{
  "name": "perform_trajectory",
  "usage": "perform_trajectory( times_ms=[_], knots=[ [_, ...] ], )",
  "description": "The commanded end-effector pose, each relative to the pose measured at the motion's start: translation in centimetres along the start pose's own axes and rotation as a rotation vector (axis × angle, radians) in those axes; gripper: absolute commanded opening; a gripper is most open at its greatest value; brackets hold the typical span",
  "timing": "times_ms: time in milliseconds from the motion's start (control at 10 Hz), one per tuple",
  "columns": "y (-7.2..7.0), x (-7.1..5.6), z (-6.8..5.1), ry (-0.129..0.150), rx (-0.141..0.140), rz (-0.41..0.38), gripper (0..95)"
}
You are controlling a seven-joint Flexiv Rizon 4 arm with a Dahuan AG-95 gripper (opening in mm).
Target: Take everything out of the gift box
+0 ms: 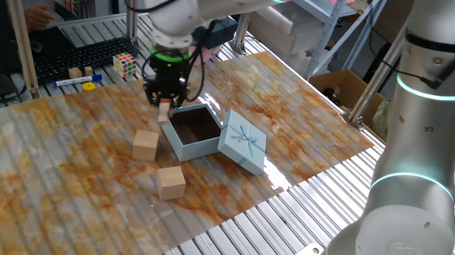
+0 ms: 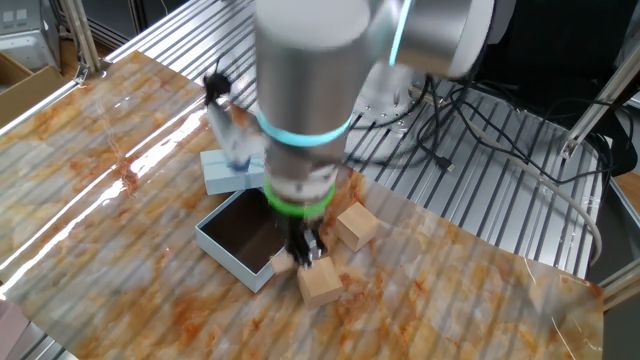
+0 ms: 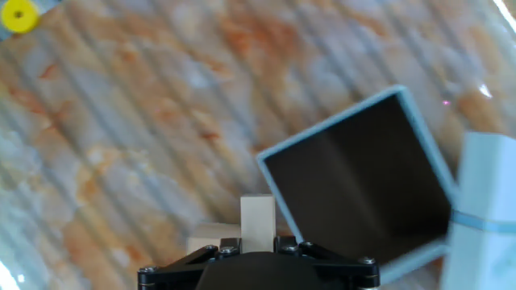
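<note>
The pale-blue gift box point(image 1: 183, 148) stands open in the middle of the table, and its dark brown inside point(image 3: 363, 181) shows nothing in it. Its lid point(image 1: 242, 142) leans against the box's right side. My gripper point(image 1: 166, 98) hangs well above the table at the box's far-left corner, shut on a light-tan wooden block point(image 3: 258, 216) that sticks out between the fingers. Two more wooden blocks lie on the table left of the box, one point(image 1: 145, 144) close to it and one point(image 1: 171, 182) nearer the front. In the other fixed view those are seen at the block point(image 2: 355, 224) and the block point(image 2: 320, 284).
A Rubik's cube point(image 1: 126, 64), a yellow ring point(image 1: 90, 86), a blue pen and a small block point(image 1: 75, 72) sit at the far left edge. A brown carton point(image 1: 342, 86) stands off the table's right side. The mat ends at bare metal slats in front.
</note>
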State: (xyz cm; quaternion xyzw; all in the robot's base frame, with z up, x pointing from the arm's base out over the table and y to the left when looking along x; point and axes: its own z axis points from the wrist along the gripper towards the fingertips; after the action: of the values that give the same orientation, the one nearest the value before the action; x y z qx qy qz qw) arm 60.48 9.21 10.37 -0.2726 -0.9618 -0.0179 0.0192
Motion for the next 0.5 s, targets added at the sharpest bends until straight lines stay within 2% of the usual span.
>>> perform_trajectory(
  times_ms=[100,300,500],
  knots=[
    [0.6,0.4,0.4,-0.007,0.000,0.005,0.0],
    [1.2,1.0,0.8,-0.008,0.006,0.011,0.0],
    [2.1,1.5,1.8,-0.022,0.000,0.026,0.0]
  ],
)
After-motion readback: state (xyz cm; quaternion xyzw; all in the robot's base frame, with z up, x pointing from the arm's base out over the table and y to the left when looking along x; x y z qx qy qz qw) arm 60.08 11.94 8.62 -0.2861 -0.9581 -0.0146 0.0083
